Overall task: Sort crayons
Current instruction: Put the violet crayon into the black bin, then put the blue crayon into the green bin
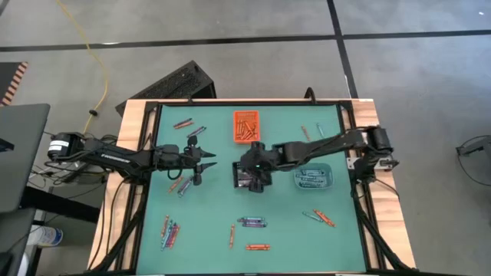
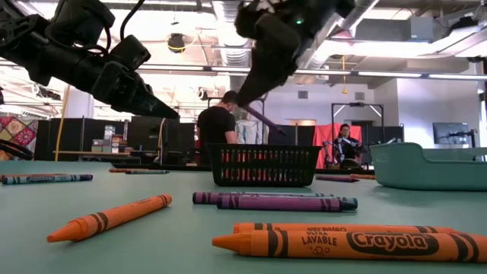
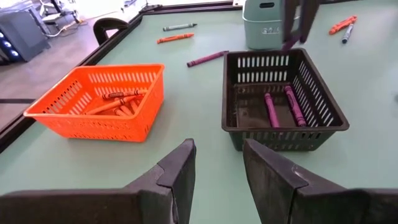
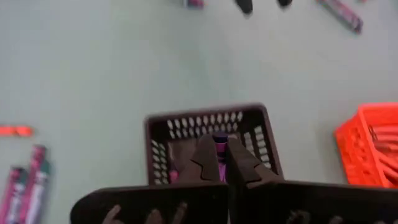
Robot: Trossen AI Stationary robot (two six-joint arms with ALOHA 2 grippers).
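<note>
A: Where's the right gripper (image 4: 219, 163)?

B: Above the black mesh plastic bin (image 1: 252, 175) at the middle of the green table (image 1: 284, 230), fingers pinched on a thin purple paper-wrapped crayon (image 4: 219, 144). Two purple ones already lie inside.

A: How should it drop?

B: I'd say stay centred over the opening, go low, then part the fingers, so the stick cannot bounce over the rim.

A: And the left gripper (image 3: 217, 169)?

B: It hovers beside that bin, toward the left edge, jaws narrowly apart and empty. The orange slotted plastic basket (image 3: 99, 102) near the far edge holds orange crayons; loose ones lie along the near edge.
</note>
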